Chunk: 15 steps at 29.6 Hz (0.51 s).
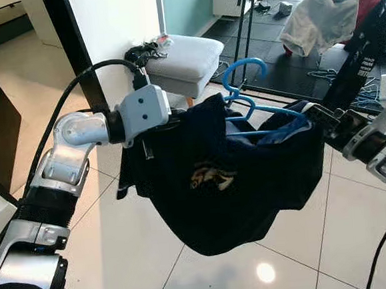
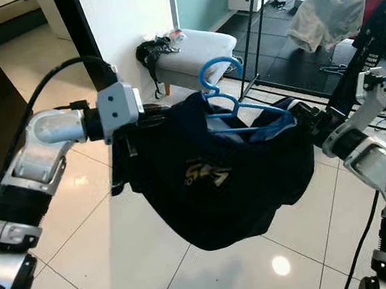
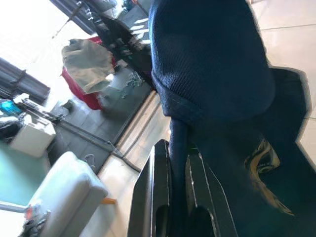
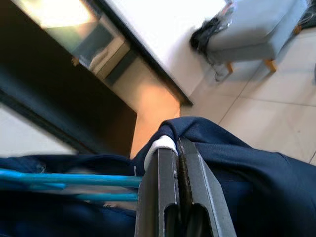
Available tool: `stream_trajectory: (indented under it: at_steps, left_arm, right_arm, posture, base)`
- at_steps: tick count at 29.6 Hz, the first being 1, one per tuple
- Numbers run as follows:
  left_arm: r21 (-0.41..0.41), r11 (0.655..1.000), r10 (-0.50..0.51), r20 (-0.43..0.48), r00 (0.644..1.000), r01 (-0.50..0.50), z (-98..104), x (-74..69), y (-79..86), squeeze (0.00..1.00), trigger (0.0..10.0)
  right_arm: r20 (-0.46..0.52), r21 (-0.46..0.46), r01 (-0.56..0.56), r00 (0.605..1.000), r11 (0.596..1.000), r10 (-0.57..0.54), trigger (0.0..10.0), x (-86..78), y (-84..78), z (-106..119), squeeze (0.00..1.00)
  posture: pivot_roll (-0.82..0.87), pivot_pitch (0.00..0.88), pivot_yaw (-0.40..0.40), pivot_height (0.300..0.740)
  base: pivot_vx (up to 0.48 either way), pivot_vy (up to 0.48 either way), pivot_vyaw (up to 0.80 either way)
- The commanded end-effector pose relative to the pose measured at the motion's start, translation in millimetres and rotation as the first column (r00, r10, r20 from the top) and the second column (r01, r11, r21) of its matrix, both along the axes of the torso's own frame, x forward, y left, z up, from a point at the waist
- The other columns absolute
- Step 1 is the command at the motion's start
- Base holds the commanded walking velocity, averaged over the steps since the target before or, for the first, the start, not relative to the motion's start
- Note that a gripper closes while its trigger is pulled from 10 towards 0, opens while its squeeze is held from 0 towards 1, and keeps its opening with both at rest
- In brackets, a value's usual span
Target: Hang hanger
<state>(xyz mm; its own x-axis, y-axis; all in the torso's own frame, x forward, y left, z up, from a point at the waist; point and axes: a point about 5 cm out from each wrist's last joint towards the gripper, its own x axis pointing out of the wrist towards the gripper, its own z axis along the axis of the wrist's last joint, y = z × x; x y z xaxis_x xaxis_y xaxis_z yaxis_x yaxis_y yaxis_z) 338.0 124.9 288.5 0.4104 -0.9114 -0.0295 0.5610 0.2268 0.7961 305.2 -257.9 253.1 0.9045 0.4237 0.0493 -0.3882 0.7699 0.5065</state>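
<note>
Blue hanger [image 1: 253, 99] — hook upright; inside sagging navy shirt [image 1: 223, 182].

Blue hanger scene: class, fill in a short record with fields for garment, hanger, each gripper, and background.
garment: dark navy shirt with a gold emblem, sagging between both arms
hanger: blue hanger inside the shirt, hook up, unhung
left gripper: shut on shirt fabric
right gripper: shut on the shirt's other edge
background: grey footstool, black clothes rack, tiled floor
</note>
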Motion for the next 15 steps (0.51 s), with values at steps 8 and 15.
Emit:
stream_trajectory:
  at_steps: [8,15]
  left_arm:
    - [0.139,0.98,-0.143,-0.004,0.99,0.143,7.4,-15.9,4.2,0.0,10.0]
    - [0.214,0.967,-0.141,0.015,0.99,0.135,5.8,-13.9,6.5,0.0,10.0]
  right_arm:
    - [-0.027,-0.203,-0.254,0.967,0.946,0.254,0.0,-16.7,10.1,5.5,0.0]
    - [-0.079,-0.265,-0.411,0.911,0.872,0.405,0.0,-30.1,16.5,7.8,0.0]
  posture:
    - [-0.04,0.136,-0.01,0.74]
    - [-0.03,0.135,-0.005,0.74]
  base:
    - [0.0,0.0,0.0]
    - [0.0,0.0,0.0]
